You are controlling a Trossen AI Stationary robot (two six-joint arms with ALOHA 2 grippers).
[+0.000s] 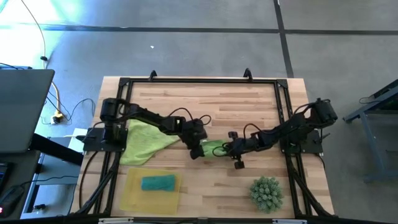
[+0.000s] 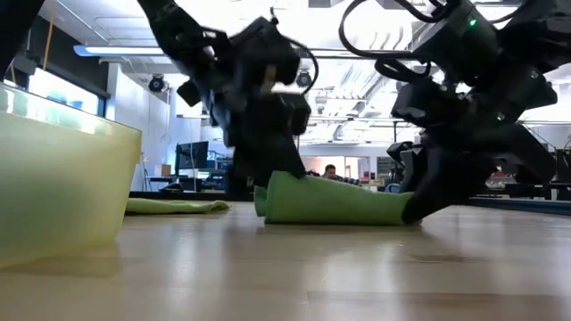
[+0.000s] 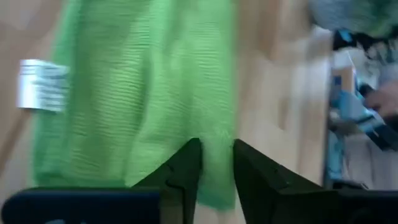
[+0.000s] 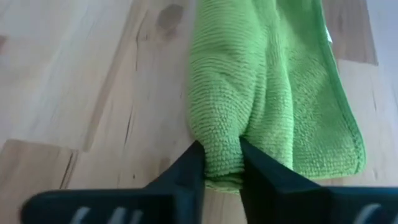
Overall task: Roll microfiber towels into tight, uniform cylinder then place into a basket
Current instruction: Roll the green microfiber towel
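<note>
A bright green towel (image 1: 213,147), partly rolled, lies on the wooden table's middle between my two grippers. It also shows in the low view (image 2: 335,203). My left gripper (image 1: 198,149) is slightly open over its left end and my right gripper (image 1: 232,150) is shut on its right end. A white label (image 3: 42,84) hangs off the towel. A paler green towel (image 1: 144,142) lies spread flat under my left arm. The yellow basket (image 1: 132,194) stands at the near left and holds a rolled teal towel (image 1: 158,183). My left gripper is over the green towel's left end (image 3: 216,134) with nothing between its two fingers (image 3: 184,169). The fingers come slanting down from the table's left. The towel lies on the table. My right gripper pinches a raised roll of cloth, several layers thick, at the towel's right end (image 4: 221,140) between its two fingers (image 4: 191,169). The fingers come slanting down from the table's right, along the roll. The towel's edge (image 4: 348,134) lies flat on the wood.
A green spiky ball (image 1: 267,193) sits at the near right. A black frame (image 1: 199,81) runs round the table top. Bare wood lies at the far side and between the basket and the ball.
</note>
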